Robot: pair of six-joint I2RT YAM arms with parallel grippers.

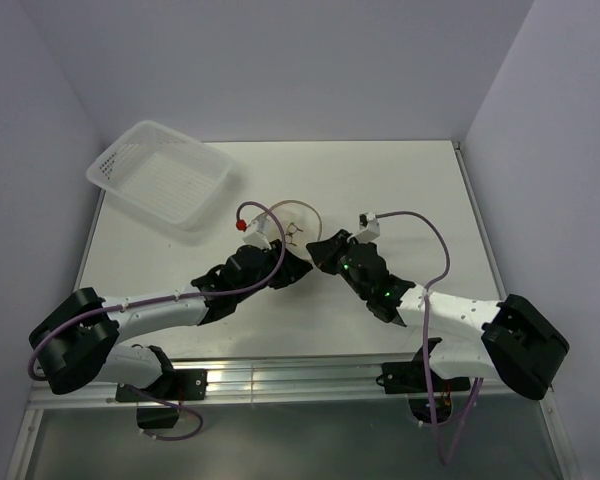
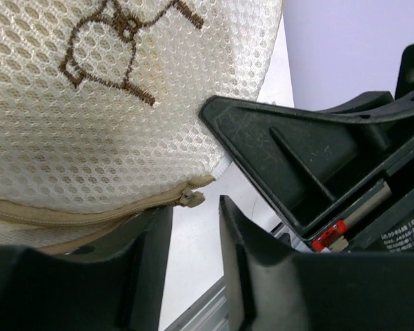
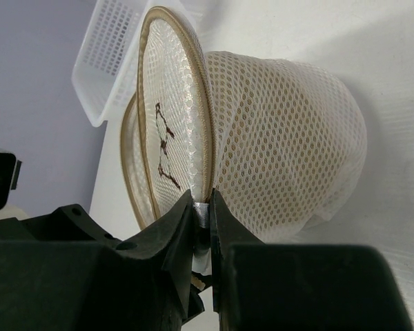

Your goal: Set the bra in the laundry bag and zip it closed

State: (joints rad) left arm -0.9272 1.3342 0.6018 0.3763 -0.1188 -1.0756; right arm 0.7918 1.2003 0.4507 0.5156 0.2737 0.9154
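My right gripper [image 3: 202, 208] is pinching the mesh laundry bag [image 3: 283, 138] by its tan rim [image 3: 208, 131]; left gripper [image 2: 193, 222] is gaping empty beside the zip pull [image 2: 191, 198].

Left arm [image 1: 160, 310] and right arm [image 1: 450, 315] meet at the laundry bag [image 1: 298, 220], a white basket [image 1: 160, 176] farther back left.

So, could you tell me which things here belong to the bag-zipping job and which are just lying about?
Job in hand:
- bag
- zip pull
- right gripper, pinching the bag's rim
- left gripper, open, just below the zip pull

Lying about:
- basket, on the table behind the bag
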